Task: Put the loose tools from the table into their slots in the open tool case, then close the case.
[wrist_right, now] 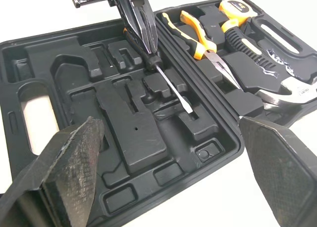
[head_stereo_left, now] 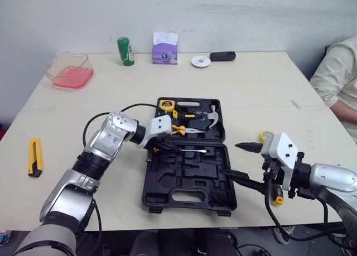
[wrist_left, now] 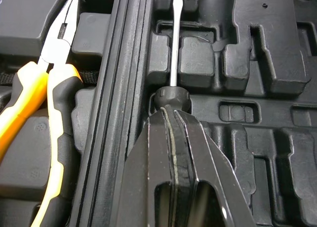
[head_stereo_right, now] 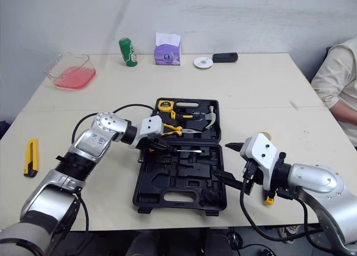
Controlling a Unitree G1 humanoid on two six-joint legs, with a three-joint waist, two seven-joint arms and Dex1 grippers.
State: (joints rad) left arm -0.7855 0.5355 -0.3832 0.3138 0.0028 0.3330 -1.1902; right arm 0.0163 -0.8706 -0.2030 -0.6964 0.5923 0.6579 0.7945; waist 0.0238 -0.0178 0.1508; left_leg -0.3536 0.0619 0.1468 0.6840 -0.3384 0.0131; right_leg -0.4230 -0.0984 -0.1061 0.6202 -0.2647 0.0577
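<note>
Presses on the screwdriver's black handle with the closed fingers of the left gripper (wrist_left: 171, 114). The screwdriver lies low in the near half of the open case (head_stereo_left: 167, 180), just beside the hinge, with the shaft running along the moulded slots toward the right side. Cannot tell whether fully seated. Spreads the fingers of the right gripper (head_stereo_left: 242, 162) wide around nothing, at the case's right edge, one tip over the near half. Stores pliers (head_stereo_left: 181, 129), hammer (head_stereo_left: 212, 117) and tape (head_stereo_left: 166, 105) in the far half. A yellow knife (head_stereo_left: 34, 157) lies at the counter's (head_stereo_left: 251, 88) left side, well apart from the case.
</note>
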